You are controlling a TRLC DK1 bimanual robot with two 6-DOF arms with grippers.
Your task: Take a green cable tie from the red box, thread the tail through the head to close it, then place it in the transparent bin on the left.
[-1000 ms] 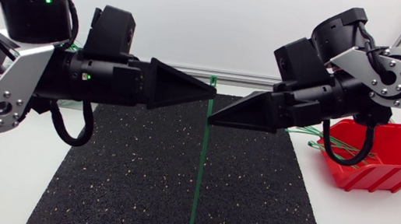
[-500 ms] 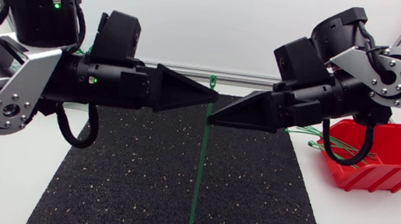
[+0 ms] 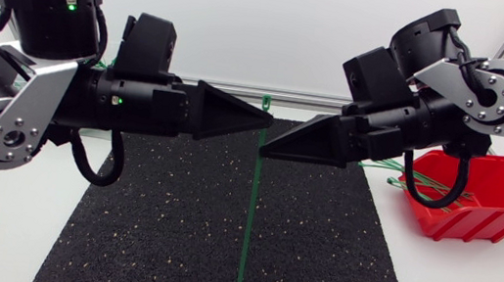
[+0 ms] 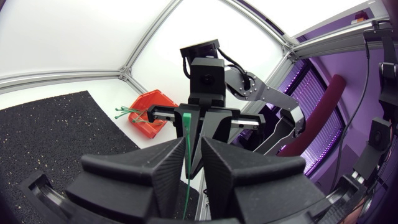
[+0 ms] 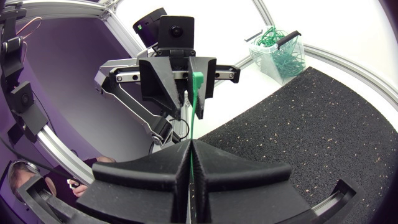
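Black left tool (image 3: 268, 119) faces right tool (image 3: 263, 149) gripping green cable tie (image 3: 249, 222).

Left arm (image 3: 8, 122), frame left: silver link plate with screw heads, black joints, green LED on upper housing, black cable loops. Right arm (image 3: 496, 91), upper right: same build. Left claw (image 3: 263, 117), right claw (image 3: 269, 147): matte black wedges.

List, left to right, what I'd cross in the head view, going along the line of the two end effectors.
left arm → left end effector → green cable tie → right end effector → red box
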